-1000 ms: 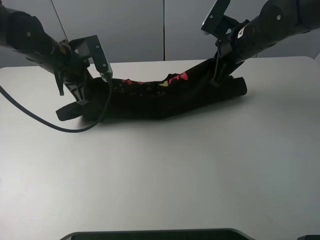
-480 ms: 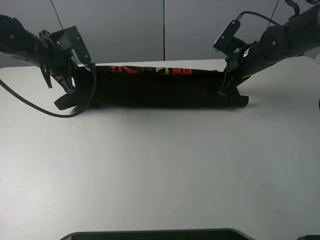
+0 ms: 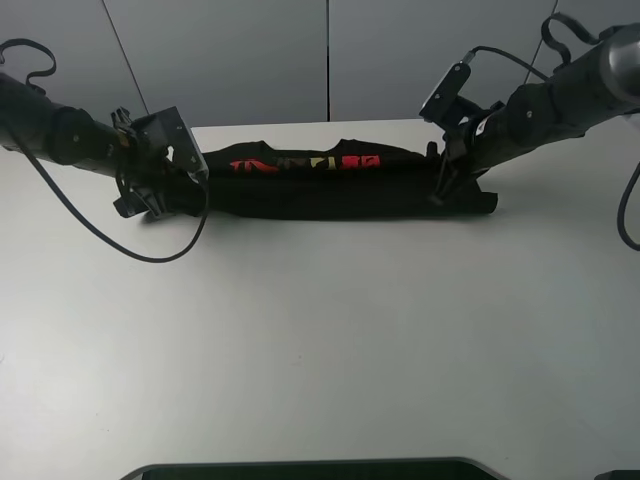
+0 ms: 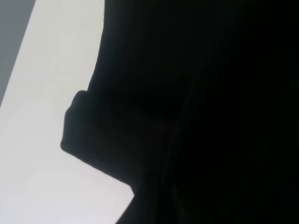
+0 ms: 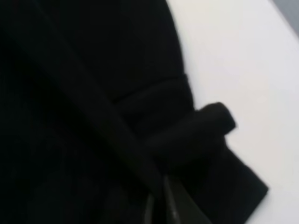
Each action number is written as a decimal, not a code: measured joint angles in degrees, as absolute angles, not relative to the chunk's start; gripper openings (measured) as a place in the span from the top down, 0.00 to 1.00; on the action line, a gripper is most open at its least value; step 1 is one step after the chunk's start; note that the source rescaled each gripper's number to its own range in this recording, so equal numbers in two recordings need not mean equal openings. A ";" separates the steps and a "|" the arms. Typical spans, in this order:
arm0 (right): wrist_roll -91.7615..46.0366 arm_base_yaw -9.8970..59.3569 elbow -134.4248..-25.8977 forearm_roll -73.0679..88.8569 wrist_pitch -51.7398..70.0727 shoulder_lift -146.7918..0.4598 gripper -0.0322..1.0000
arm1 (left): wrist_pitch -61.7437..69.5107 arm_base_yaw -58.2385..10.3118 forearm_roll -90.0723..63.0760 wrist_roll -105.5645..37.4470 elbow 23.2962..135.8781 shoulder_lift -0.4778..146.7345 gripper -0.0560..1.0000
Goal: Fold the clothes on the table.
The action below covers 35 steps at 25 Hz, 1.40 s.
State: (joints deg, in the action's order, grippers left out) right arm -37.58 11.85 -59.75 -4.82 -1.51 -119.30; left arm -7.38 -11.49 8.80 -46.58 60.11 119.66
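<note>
Both my left gripper (image 3: 163,190) and right gripper (image 3: 440,186) sit clamped on the black T-shirt (image 3: 320,192) at its ends. If one lets go late, the fold may skew on the table (image 3: 320,340).

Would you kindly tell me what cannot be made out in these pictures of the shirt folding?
- Printed characters on the black short-sleeved cotton T-shirt: exterior high view, too small to read, partly covered by a fold.
- The left gripper fingertips: left wrist view, lost against black cloth filling the frame.
- The right gripper fingertips: right wrist view, blurred and dark against the cloth.
</note>
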 joint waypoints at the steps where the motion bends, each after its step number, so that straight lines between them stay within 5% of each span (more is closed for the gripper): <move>1: -37.58 11.72 -59.75 -4.82 -1.86 -120.14 0.96 | -8.01 -11.49 8.80 -46.58 60.11 120.19 0.95; 8: -36.94 11.44 -59.86 -4.82 -4.00 -121.79 0.88 | -9.91 -11.49 8.93 -46.58 60.82 121.22 0.95; 12: -36.32 11.18 -60.77 -4.82 -4.04 -121.81 0.56 | -10.08 -11.49 8.93 -46.58 61.32 121.22 0.91; 15: -35.46 10.93 -61.01 -3.63 -4.92 -121.40 0.27 | -9.72 -11.49 8.93 -46.58 61.32 120.55 0.77; 17: -35.26 10.93 -61.01 -2.80 -4.92 -120.74 0.19 | -9.62 -11.49 8.93 -46.58 61.32 119.12 0.65; 23: -35.13 10.93 -61.01 -0.52 -4.13 -113.63 0.17 | -9.84 -13.65 8.83 -46.58 61.32 112.52 0.41; 35: -27.82 10.93 -61.01 16.04 16.95 -105.18 0.17 | 0.00 -18.42 8.73 -39.53 61.45 106.29 0.40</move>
